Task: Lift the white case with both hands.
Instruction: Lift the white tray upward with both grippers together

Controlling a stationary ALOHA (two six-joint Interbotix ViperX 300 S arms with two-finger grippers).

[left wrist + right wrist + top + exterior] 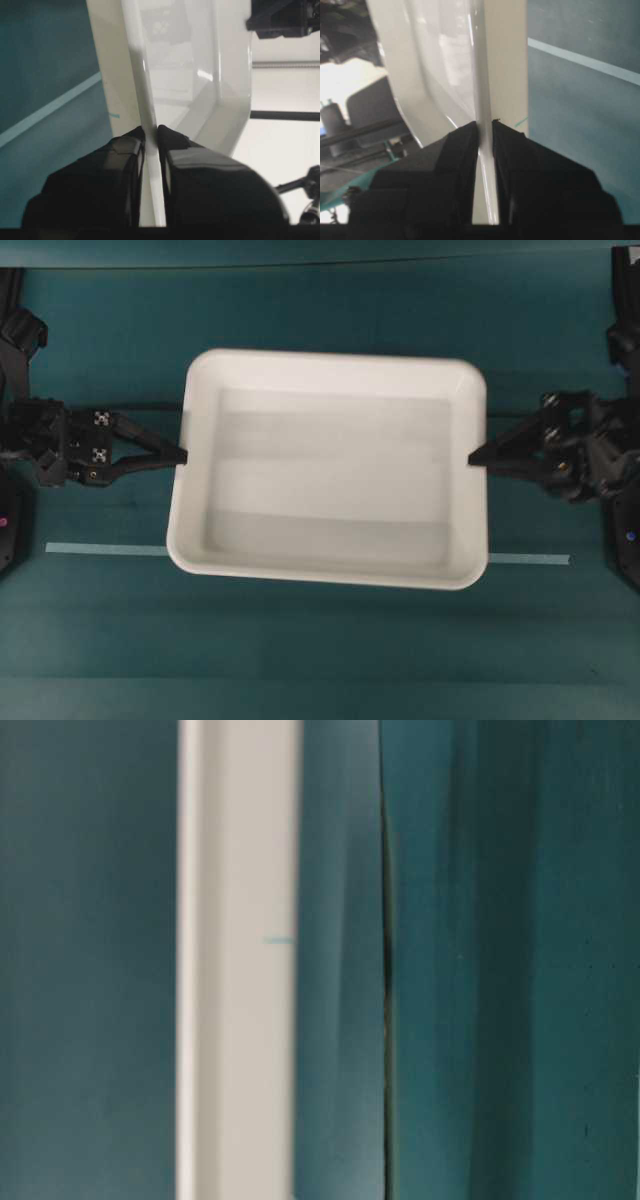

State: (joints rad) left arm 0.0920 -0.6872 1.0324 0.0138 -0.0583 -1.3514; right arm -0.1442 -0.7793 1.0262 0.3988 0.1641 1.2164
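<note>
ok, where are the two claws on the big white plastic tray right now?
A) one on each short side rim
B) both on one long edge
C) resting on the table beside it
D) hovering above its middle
A: the left claw and the right claw each pinch a short-side rim of the large white plastic tray, as both wrist views show.

**Table-level exterior: white band on teal**

From my station I log one blurred white case (pixel 238 970), seen as a vertical band running top to bottom, left of centre. Teal surface (pixel 90 970) on both sides. One thin dark seam (pixel 385 1020) runs vertically just right of the band. I cannot tell finer detail.
</note>
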